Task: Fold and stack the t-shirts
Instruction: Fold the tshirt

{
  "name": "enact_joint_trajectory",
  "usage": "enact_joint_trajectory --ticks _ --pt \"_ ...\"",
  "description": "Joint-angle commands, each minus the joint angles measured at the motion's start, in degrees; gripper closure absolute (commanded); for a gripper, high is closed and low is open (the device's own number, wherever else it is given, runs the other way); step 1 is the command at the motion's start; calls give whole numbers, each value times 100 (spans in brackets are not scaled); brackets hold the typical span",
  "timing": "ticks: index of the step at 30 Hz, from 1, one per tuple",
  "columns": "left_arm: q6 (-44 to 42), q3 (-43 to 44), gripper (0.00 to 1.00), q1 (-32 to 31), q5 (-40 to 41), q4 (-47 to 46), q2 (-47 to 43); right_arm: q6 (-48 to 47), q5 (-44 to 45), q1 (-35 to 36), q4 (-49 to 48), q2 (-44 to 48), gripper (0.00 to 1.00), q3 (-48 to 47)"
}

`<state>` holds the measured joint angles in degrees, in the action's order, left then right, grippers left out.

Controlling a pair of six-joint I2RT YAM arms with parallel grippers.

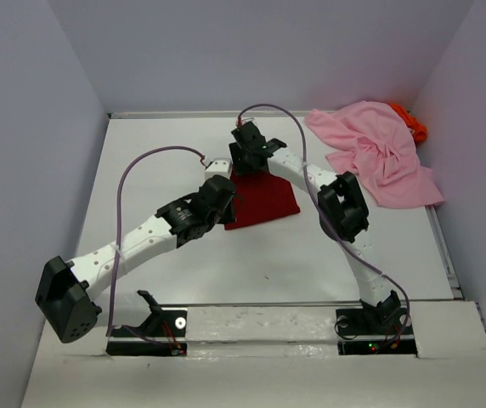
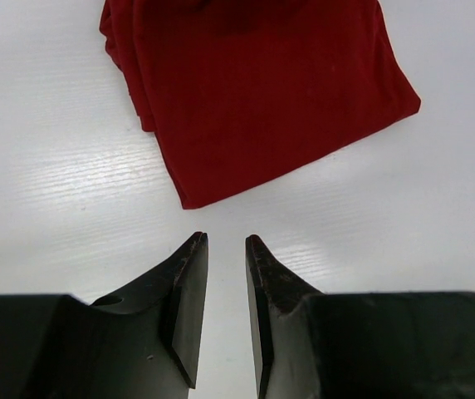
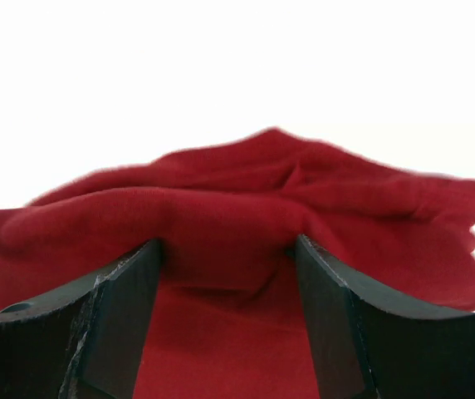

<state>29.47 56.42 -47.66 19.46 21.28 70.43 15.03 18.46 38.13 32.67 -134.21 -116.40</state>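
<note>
The dark red t-shirt (image 1: 264, 202) lies folded into a small wedge at the middle of the table; it also shows in the left wrist view (image 2: 262, 91) and the right wrist view (image 3: 246, 191). My right gripper (image 1: 250, 163) is at its far edge, open wide (image 3: 227, 243), with a bunched fold of red cloth between the fingers. My left gripper (image 1: 228, 197) is at the shirt's left side, above bare table just short of a corner; its jaws (image 2: 225, 239) stand narrowly apart and empty. The light pink t-shirt (image 1: 379, 157) lies crumpled at the back right, over the bright orange t-shirt (image 1: 409, 124).
The white table (image 1: 268, 263) is walled at the back and both sides. The pink and orange shirts lie against the right wall. Purple cables loop above both arms.
</note>
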Motion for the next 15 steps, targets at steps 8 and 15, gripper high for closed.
enact_joint_trajectory --ticks 8,15 --pt "-12 -70 65 -15 -74 -203 -3 -211 -18 -235 161 -281 28 -1060" --pt "-38 -44 65 -15 -83 -159 -21 -325 26 -289 126 -325 29 -1122"
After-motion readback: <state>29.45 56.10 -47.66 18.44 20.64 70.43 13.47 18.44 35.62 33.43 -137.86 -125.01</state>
